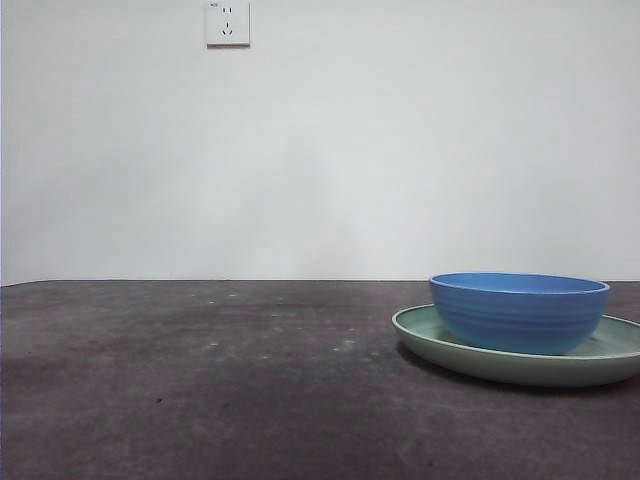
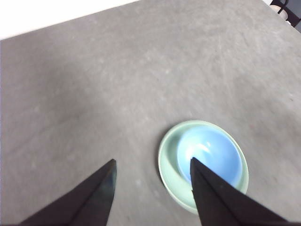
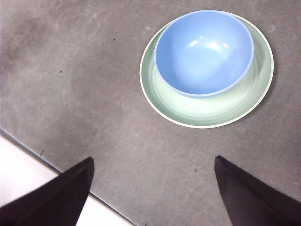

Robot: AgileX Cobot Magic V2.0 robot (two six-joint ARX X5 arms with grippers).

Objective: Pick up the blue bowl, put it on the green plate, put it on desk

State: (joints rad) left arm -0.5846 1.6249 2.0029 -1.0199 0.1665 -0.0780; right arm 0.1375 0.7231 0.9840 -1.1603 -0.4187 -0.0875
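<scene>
The blue bowl [image 1: 519, 311] sits upright on the green plate [image 1: 440, 345] at the right of the desk [image 1: 200, 380]. The bowl is empty and rests off-centre on the plate. In the right wrist view the bowl [image 3: 203, 52] and plate [image 3: 202, 110] lie on the desk, well apart from my right gripper [image 3: 153, 174], which is open and empty. In the left wrist view the bowl [image 2: 211, 155] and plate [image 2: 167, 162] lie far below my left gripper [image 2: 153, 176], which is open and empty. Neither arm shows in the front view.
A white wall with a power socket [image 1: 227, 22] stands behind the desk. The desk's edge [image 3: 47, 162] shows close to the right gripper, with white floor beyond it. A dark object [image 2: 289, 9] sits past a far corner of the desk.
</scene>
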